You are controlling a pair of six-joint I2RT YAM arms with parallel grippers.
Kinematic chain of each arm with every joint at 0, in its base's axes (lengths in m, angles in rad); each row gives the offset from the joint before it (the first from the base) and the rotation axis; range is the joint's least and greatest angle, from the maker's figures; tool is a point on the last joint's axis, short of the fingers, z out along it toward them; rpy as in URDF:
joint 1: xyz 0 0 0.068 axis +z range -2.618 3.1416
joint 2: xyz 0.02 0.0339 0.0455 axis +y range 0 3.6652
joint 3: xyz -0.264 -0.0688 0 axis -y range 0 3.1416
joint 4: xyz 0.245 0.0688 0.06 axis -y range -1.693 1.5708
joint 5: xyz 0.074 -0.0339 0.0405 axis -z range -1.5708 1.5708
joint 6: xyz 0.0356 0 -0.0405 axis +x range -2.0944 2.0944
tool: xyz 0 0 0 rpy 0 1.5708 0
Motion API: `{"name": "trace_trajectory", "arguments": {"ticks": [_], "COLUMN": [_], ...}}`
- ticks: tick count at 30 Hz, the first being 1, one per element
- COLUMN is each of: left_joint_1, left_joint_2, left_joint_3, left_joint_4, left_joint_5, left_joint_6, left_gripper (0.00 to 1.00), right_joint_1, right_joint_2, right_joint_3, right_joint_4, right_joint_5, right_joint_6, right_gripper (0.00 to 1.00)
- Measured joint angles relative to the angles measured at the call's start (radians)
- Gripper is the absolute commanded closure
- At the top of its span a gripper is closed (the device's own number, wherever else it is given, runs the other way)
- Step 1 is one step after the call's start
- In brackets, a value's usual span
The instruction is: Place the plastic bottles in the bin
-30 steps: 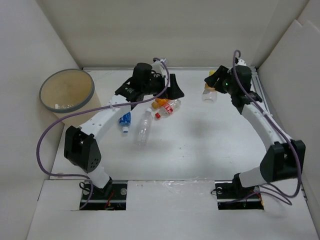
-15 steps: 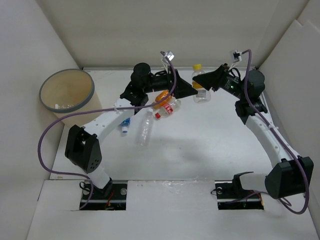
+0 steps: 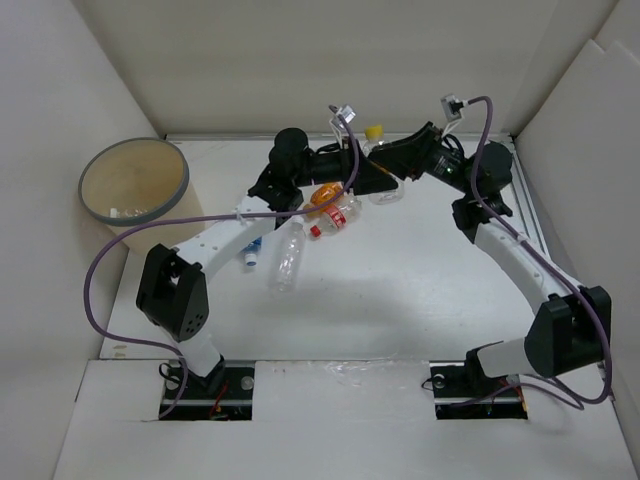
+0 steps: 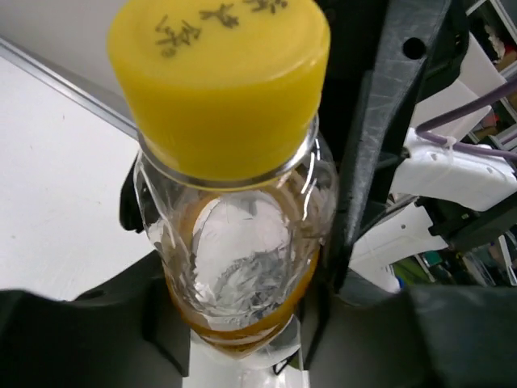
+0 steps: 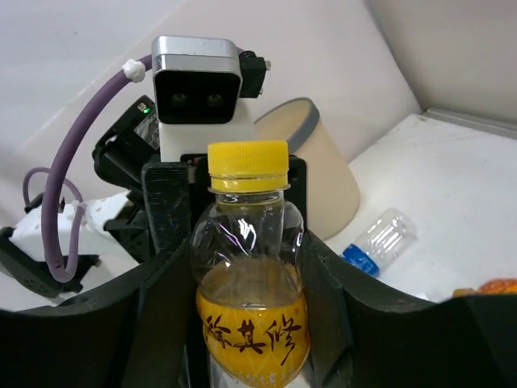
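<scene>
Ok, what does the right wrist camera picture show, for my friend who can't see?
A yellow-capped bottle stands upright in the right gripper, with the left gripper clasping it from behind. Further back are the cream bin and a clear bottle lying on the white table.

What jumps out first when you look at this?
Both arms meet at the back of the table, the left gripper and right gripper clamped on one yellow-capped bottle held off the table. Other plastic bottles lie scattered beneath the left arm, and the cream bin stands at far left.
</scene>
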Motion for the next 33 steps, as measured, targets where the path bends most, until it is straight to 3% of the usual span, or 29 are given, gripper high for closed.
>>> {"name": "trace_trajectory", "arguments": {"ticks": [1,2,3,7,10,14,18,22,25,28,30,32,33], "left_joint_1": [0.003,0.006,0.006,0.029,0.113,0.333,0.606,0.85,0.951,0.966,0.959,0.953,0.953], "left_joint_2": [-0.002,-0.002,-0.006,-0.008,-0.009,-0.009,-0.021,-0.092,-0.177,-0.243,-0.266,-0.272,-0.272], "left_joint_3": [0.001,0.003,0.004,0.016,0.066,0.202,0.348,0.385,0.364,0.338,0.321,0.293,0.277], "left_joint_4": [-0.002,0.004,0.001,-0.034,-0.146,-0.365,-0.596,-0.779,-0.889,-0.963,-1.003,-1.032,-1.045], "left_joint_5": [-0.005,-0.005,-0.01,-0.032,-0.074,-0.189,-0.359,-0.541,-0.685,-0.811,-0.878,-0.94,-0.966], "left_joint_6": [0.0,-0.003,-0.003,0.003,0.017,0.046,0.079,0.1,0.107,0.109,0.112,0.111,0.111], "left_gripper": [0.95,1.0,1.0,1.0,1.0,1.0,1.0,1.0,1.0,1.0,0.93,0.67,0.46], "right_joint_1": [-0.003,-0.003,-0.003,-0.024,-0.085,-0.174,-0.172,-0.158,-0.134,-0.09,-0.053,-0.015,0.0], "right_joint_2": [0.013,0.028,0.041,0.054,0.026,-0.032,-0.039,-0.03,-0.002,0.061,0.109,0.154,0.169], "right_joint_3": [0.0,-0.001,-0.002,-0.002,-0.003,0.003,0.029,0.029,0.037,0.092,0.147,0.199,0.216], "right_joint_4": [0.039,0.076,0.109,0.169,0.093,-0.147,-0.37,-0.5,-0.562,-0.652,-0.724,-0.787,-0.814], "right_joint_5": [-0.005,-0.007,-0.011,-0.021,0.006,0.145,0.284,0.35,0.4,0.479,0.544,0.615,0.646], "right_joint_6": [0.01,0.029,0.054,0.115,0.074,-0.059,-0.171,-0.229,-0.269,-0.307,-0.331,-0.349,-0.355], "right_gripper": [0.54,0.24,0.0,0.0,0.0,0.0,0.0,0.0,0.0,0.0,0.0,0.0,0.0]}}
